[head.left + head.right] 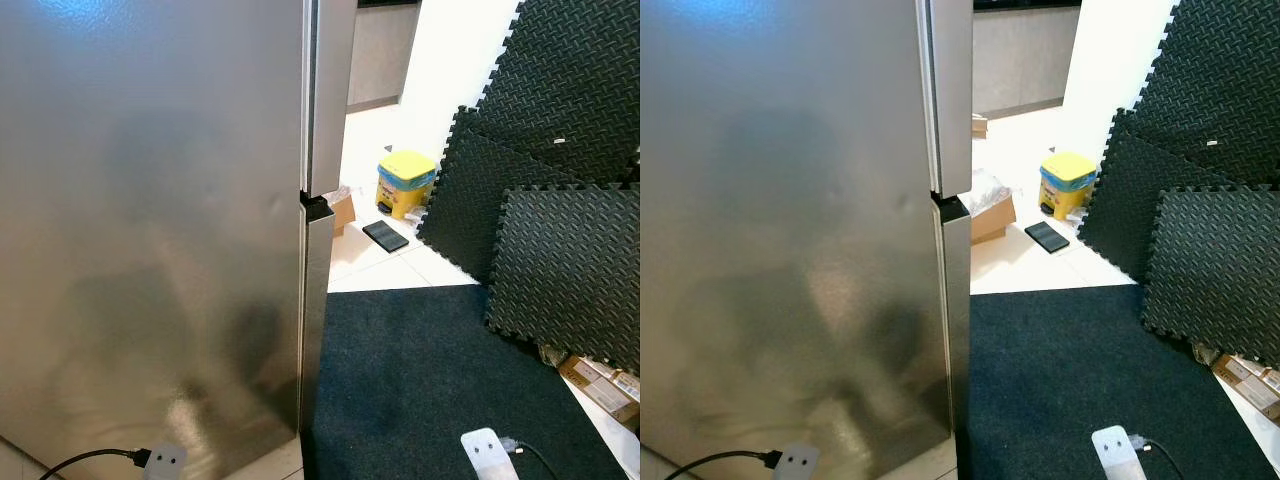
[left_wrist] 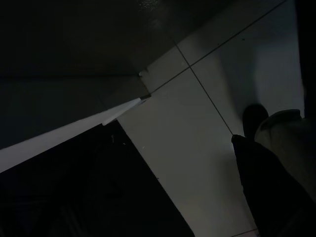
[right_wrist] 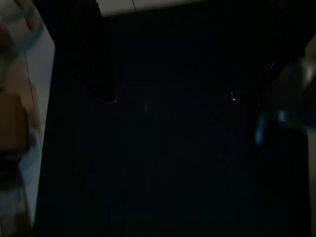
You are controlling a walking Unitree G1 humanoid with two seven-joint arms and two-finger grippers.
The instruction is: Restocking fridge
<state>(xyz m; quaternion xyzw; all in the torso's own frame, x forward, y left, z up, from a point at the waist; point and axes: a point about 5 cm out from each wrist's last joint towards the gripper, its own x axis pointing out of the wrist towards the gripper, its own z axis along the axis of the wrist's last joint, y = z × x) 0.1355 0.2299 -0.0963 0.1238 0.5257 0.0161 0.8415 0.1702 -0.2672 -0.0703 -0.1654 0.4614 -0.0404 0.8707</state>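
The fridge's steel side panel stands directly before the robot and takes up the left of both eye views; the two shut doors, an upper and a lower one meeting at a dark seam, show only edge-on at its right. To the right lies a dark carpet (image 1: 420,370), and beyond it pale floor tiles (image 1: 375,265) carrying a yellow bin (image 1: 405,182), a flat black object (image 1: 385,236) and an open cardboard box (image 1: 985,210). Black foam mats (image 1: 550,170) lean against the wall at right, with small cartons (image 1: 600,385) at their foot. Both arms hang low: the wrists of the left arm (image 1: 163,460) and right arm (image 1: 488,452) show at the lower edge, each with a cable. The left wrist view is dim, showing tile and a dark edge; the right wrist view shows mostly dark carpet. Whether either hand is wide, narrow or holding anything cannot be told, and no item for restocking can be made out. Judged stage: approach, door not yet opened. Risks: standing this close, the swinging door could strike the robot; the carpet edge, the cables and the floor clutter could catch a foot during repositioning.
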